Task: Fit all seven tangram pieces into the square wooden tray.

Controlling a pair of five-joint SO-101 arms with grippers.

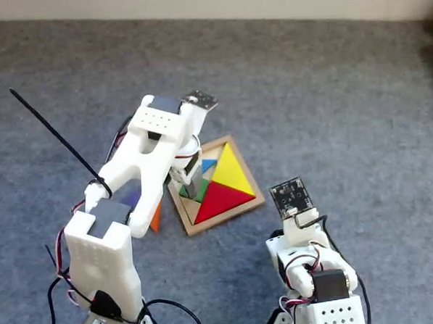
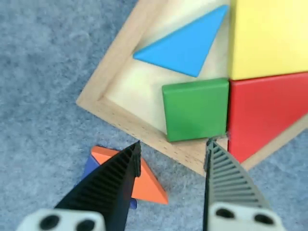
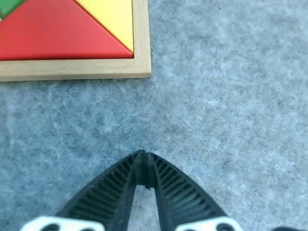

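The left gripper [image 2: 173,149] had its fingers [image 2: 115,178] spread apart with nothing between them. The gap sat over the near wooden rim of the square tray [image 2: 118,53], just short of the green square [image 2: 195,109], which lay inside against that rim. By one finger, out on the grey carpet [image 2: 38,72] and apart from the tray, lay an orange triangle [image 2: 149,180], resting partly on a dark blue piece [image 2: 89,168].

Farther in, the green square touched the red triangle [image 2: 264,110] along one side, and the yellow triangle [image 2: 269,36] lay against the red one. A light blue triangle [image 2: 185,41] sat loose and askew on the bare tray floor, near the green square.

The right gripper [image 3: 144,156] had its fingers pressed together and empty, hanging over open carpet, well apart from the tray's corner.

From above, the left arm [image 1: 147,158] stretched out over the tray's left side, and the right arm [image 1: 313,266] was folded back beside it.
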